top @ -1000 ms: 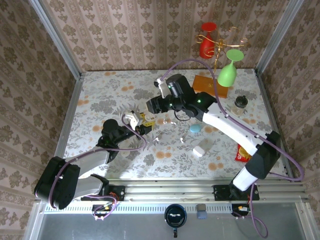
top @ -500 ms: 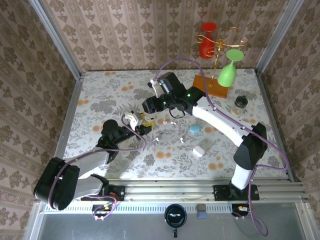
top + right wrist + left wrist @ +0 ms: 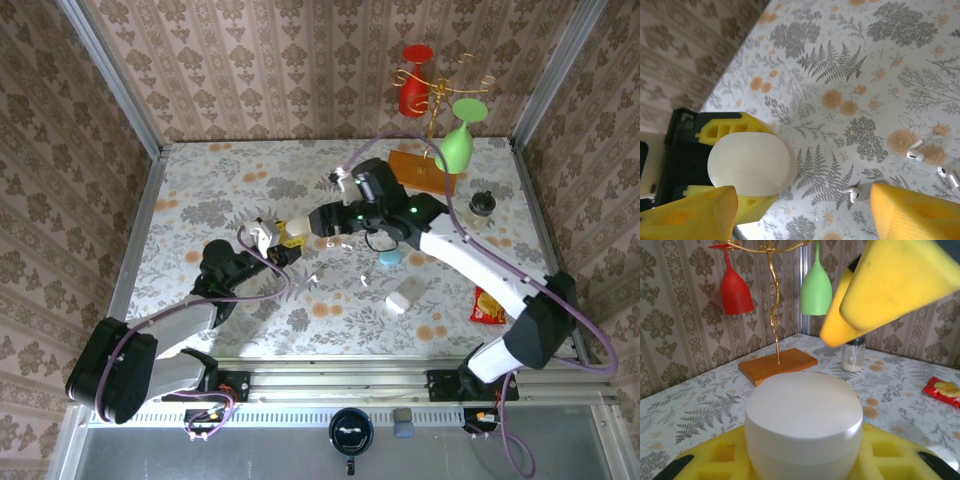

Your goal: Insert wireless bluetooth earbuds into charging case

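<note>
My left gripper (image 3: 272,241) is shut on a white oval charging case (image 3: 293,230), lid closed, clamped between its yellow foam pads (image 3: 715,460). The case (image 3: 803,415) sits in the lower middle of the left wrist view. My right gripper (image 3: 312,224) hovers open just beside and above it, and one of its yellow fingers (image 3: 885,285) hangs over the case. In the right wrist view the case (image 3: 751,164) lies by the left finger, and my right gripper (image 3: 802,200) has nothing between its fingers. Four earbuds (image 3: 856,193), (image 3: 915,151), (image 3: 947,174) lie loose on the table.
A blue case (image 3: 389,257) and another white case (image 3: 405,296) lie right of centre. A red packet (image 3: 485,307) and a small jar (image 3: 482,205) are at the right. A wire stand on a wooden base (image 3: 420,168) holds a red glass (image 3: 415,80) and a green glass (image 3: 455,145).
The right arm's wrist has swung to the right and lowered toward the held case, and its fingers have spread wider. The left arm has hardly moved.
</note>
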Action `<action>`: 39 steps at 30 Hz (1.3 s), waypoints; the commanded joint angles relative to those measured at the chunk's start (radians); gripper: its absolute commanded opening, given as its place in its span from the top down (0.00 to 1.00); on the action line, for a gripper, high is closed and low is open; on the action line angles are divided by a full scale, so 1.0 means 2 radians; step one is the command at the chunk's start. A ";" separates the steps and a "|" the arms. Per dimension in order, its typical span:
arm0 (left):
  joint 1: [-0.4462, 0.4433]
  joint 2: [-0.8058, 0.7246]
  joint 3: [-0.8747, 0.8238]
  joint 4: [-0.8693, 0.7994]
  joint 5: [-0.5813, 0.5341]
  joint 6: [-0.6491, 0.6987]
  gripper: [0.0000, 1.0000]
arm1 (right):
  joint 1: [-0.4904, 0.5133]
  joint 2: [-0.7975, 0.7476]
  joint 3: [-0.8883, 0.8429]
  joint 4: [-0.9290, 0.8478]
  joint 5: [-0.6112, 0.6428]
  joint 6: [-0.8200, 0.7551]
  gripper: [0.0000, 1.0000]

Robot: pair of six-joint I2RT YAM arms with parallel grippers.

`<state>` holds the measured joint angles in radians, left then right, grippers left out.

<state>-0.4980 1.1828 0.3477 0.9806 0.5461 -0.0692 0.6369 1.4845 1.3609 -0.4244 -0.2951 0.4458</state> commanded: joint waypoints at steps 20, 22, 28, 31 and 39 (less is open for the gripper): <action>-0.016 0.053 0.042 0.136 0.013 -0.063 0.72 | -0.058 -0.020 -0.198 0.452 -0.250 0.393 0.24; -0.016 0.055 0.045 0.136 0.020 -0.062 0.72 | -0.056 -0.016 -0.193 0.448 -0.249 0.395 0.26; -0.021 0.060 0.052 0.136 0.028 -0.057 0.72 | -0.052 0.008 -0.178 0.456 -0.257 0.412 0.42; -0.023 0.063 0.054 0.135 0.030 -0.057 0.72 | -0.050 0.017 -0.175 0.471 -0.262 0.421 0.46; -0.024 0.065 0.047 0.139 0.018 -0.054 0.71 | -0.050 0.025 -0.176 0.481 -0.262 0.429 0.75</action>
<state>-0.5381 1.3144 0.4198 1.2171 0.5755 -0.1738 0.5301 1.5208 0.9829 0.5037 -0.7937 1.3025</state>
